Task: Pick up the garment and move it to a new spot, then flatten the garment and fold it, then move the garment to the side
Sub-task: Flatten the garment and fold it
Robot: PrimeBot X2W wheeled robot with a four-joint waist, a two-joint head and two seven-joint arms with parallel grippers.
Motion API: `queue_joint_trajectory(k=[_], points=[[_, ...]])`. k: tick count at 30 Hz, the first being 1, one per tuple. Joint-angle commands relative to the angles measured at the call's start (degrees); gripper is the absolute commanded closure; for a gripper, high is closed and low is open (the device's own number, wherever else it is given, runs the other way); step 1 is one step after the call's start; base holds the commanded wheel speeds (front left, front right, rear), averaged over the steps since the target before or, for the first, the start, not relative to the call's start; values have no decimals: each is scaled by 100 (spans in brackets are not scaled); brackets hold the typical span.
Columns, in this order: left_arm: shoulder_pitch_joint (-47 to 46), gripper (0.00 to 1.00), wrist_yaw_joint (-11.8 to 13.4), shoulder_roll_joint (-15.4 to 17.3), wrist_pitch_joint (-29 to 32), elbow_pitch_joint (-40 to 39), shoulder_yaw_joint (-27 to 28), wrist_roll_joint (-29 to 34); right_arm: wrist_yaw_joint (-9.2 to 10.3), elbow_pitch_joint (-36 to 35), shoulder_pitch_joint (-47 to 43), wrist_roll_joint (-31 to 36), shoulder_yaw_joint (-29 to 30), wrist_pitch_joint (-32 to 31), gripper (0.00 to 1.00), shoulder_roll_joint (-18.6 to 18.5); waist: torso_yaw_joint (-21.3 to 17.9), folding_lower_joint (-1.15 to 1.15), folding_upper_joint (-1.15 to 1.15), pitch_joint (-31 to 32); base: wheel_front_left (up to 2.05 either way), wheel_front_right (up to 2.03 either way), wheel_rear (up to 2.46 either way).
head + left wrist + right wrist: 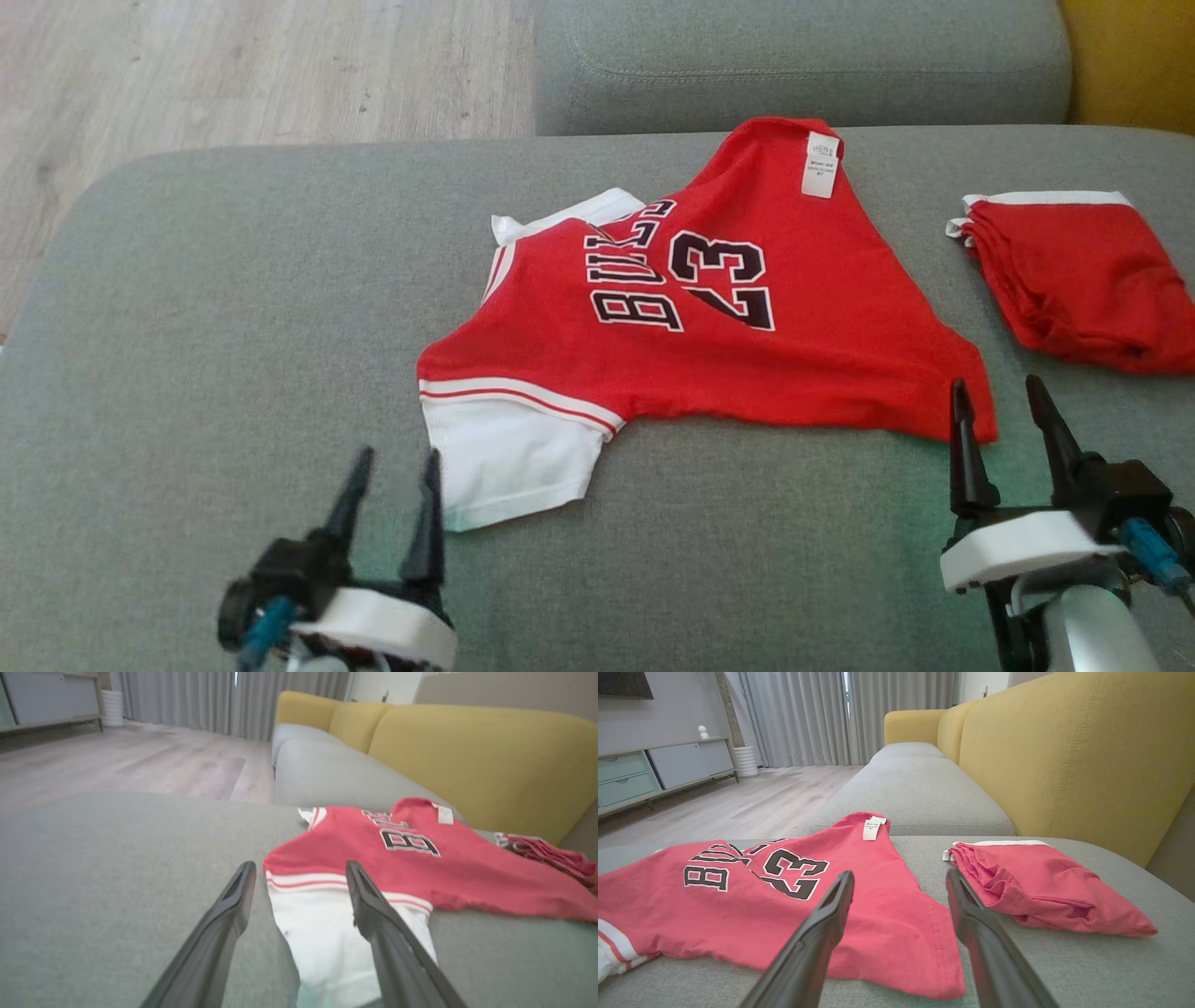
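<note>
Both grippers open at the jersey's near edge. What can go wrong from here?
1. The jersey lies doubled over with its label showing; a pinch may catch two layers, so it won't flatten.
2. The folded shorts sit near the right gripper, which might snag them.
3. The left gripper faces the white sleeve; pulling that alone may skew the jersey.

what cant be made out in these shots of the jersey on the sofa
Care label print, head view: too small to read.
Jersey lettering, head view: a crease hides part of it.
Folded red garment, head view: cut off by the right edge; type unclear.
White sleeve, left wrist view: its end is cut off by the bottom edge.
</note>
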State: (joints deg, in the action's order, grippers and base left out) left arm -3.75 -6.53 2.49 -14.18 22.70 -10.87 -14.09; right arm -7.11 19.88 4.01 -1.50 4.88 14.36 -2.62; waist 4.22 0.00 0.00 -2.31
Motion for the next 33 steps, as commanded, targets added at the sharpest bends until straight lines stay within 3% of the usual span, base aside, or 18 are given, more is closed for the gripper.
queue_joint_trajectory(k=[1, 9, 14, 26, 27, 28, 33], points=[[-204, 0, -28, 74, 80, -24, 60, -17, -37, -192, 154, -37, -123, 63, 0, -26, -4, 0, 0, -1, 0, 0, 0], [-431, 0, -56, 179, 604, 531, -275, -128, -37, -213, 231, -89, -217, 63, 0, -26, -85, 0, 0, -173, 0, 0, 0], [-631, 0, 211, 243, 797, 830, -200, -82, -37, -218, 282, -99, -247, 63, 0, -26, -186, 0, 0, -297, 0, 0, 0], [-782, 1, 187, 285, 1176, 1194, -276, -213, -37, -217, 331, -36, -276, 63, 0, -26, -334, 0, 0, -380, 0, 0, 0], [-780, 54, 163, 280, 1220, 1206, -309, -232, -37, -212, 330, -30, -268, 63, 0, -26, -336, 0, 0, -377, 0, 0, 0], [-778, 100, 135, 276, 1248, 1204, -341, -256, -37, -205, 330, -23, -256, 63, 0, -26, -337, 0, 0, -373, 0, 0, 0], [-788, 100, 100, 291, 1059, 1041, -337, -352, -37, -90, 337, 17, -135, 63, 0, -26, -324, 0, 0, -348, 0, 0, 0]])
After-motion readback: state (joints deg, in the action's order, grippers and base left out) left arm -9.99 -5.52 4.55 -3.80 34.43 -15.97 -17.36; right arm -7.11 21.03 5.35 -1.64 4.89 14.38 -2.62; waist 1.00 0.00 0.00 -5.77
